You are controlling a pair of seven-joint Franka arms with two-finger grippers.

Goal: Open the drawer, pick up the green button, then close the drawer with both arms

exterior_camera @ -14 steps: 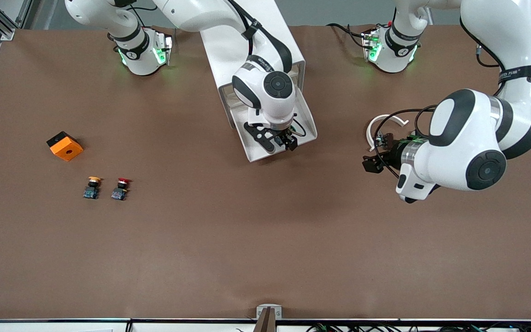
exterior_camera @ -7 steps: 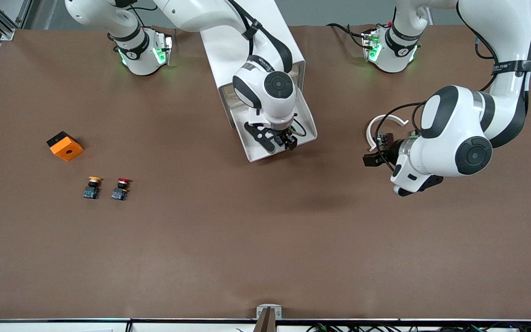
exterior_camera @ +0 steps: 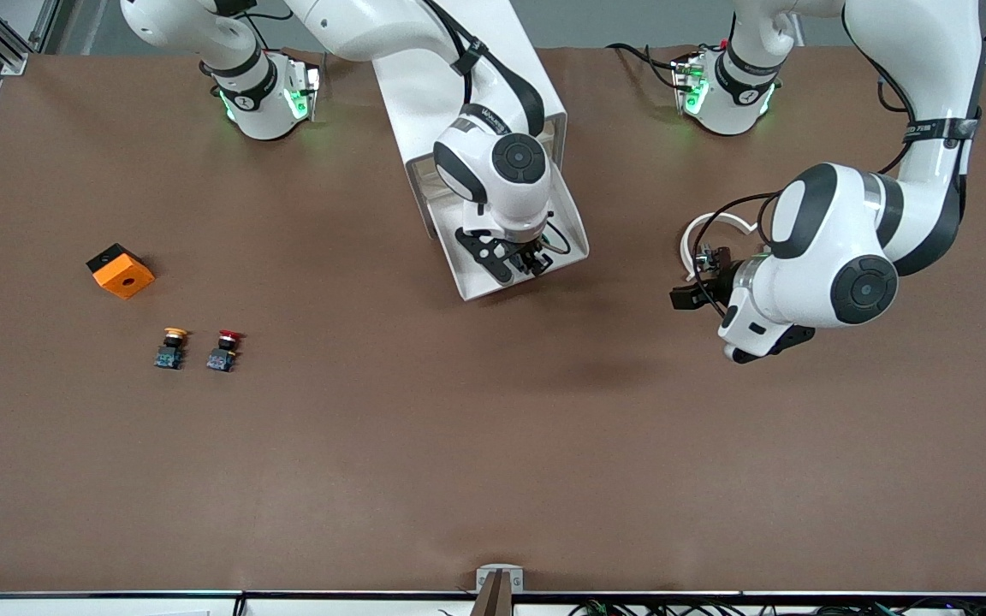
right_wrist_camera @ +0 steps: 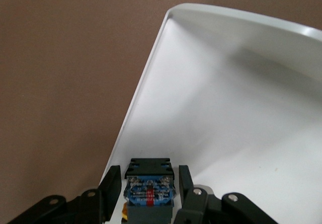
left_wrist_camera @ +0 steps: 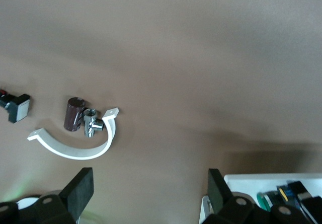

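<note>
The drawer (exterior_camera: 476,278) is pulled out of the white cabinet (exterior_camera: 544,94) at the table's middle; its white floor fills the right part of the right wrist view (right_wrist_camera: 226,108). The button (right_wrist_camera: 149,191) lies in it, blue base and black body showing. Its green cap shows in the left wrist view (left_wrist_camera: 264,200). My right gripper (exterior_camera: 531,263) is down in the drawer, with its fingers on either side of the button (right_wrist_camera: 147,176) and a narrow gap on each side. My left gripper (exterior_camera: 686,297) is open and empty over bare table (left_wrist_camera: 149,178), toward the left arm's end from the drawer.
An orange block (exterior_camera: 121,270), a yellow-capped button (exterior_camera: 170,346) and a red-capped button (exterior_camera: 223,349) lie toward the right arm's end. A white curved piece (exterior_camera: 698,227) lies by my left gripper, with a dark cylinder (left_wrist_camera: 75,113) and a metal fitting (left_wrist_camera: 92,123) beside it.
My right gripper's fingers have drawn in around the button. My left arm has swung its elbow back toward its base, and its gripper has shifted slightly toward the drawer.
</note>
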